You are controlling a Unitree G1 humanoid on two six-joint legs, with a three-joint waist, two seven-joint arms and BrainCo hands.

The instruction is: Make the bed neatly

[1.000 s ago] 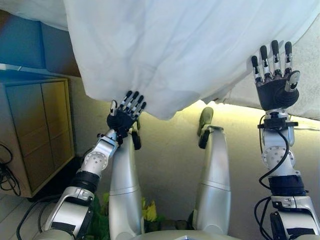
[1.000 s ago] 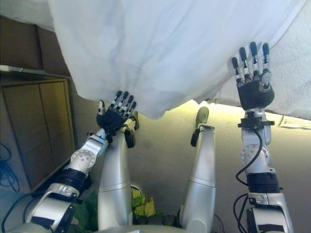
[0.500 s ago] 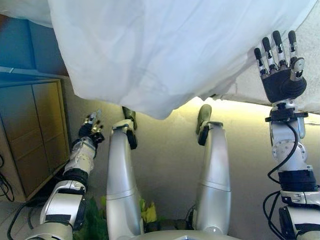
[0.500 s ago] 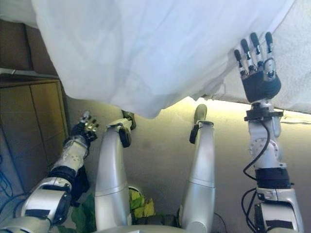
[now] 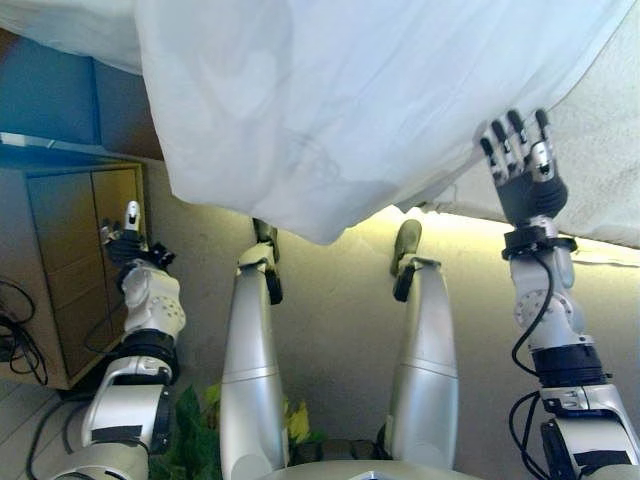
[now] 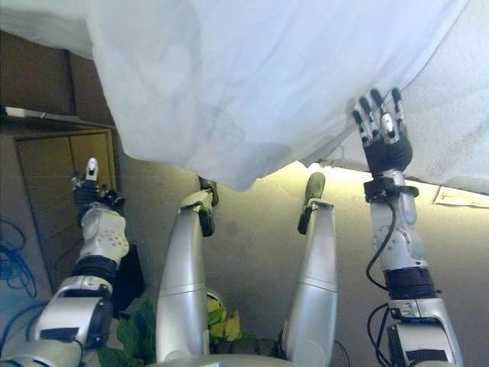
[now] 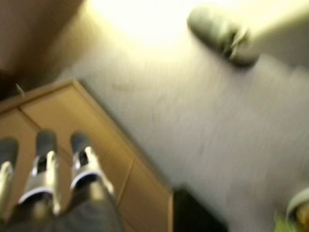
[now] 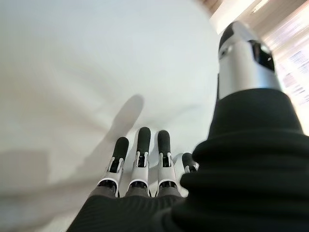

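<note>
A white sheet (image 5: 340, 110) hangs over the near edge of the bed and fills the upper part of both eye views. Beside it at the right lies a textured white mattress cover (image 5: 600, 160). My right hand (image 5: 522, 165) is open, its fingers straight, at the edge where the sheet meets that cover; its wrist view shows the fingers (image 8: 140, 162) against the white sheet (image 8: 72, 82). My left hand (image 5: 125, 240) is open and empty, low at the left, away from the sheet, in front of a wooden cabinet (image 5: 70, 260).
The wooden cabinet (image 7: 120, 164) with two doors stands at the left on a light floor (image 5: 340, 300). Dark cables (image 5: 15, 340) lie beside it. A green plant (image 5: 190, 440) is near the bottom. A paper sheet (image 6: 458, 197) lies on the floor at the right.
My left hand has dropped away from the sheet's edge and swung out to the left in front of the cabinet. My right hand has shifted slightly left and down along the sheet.
</note>
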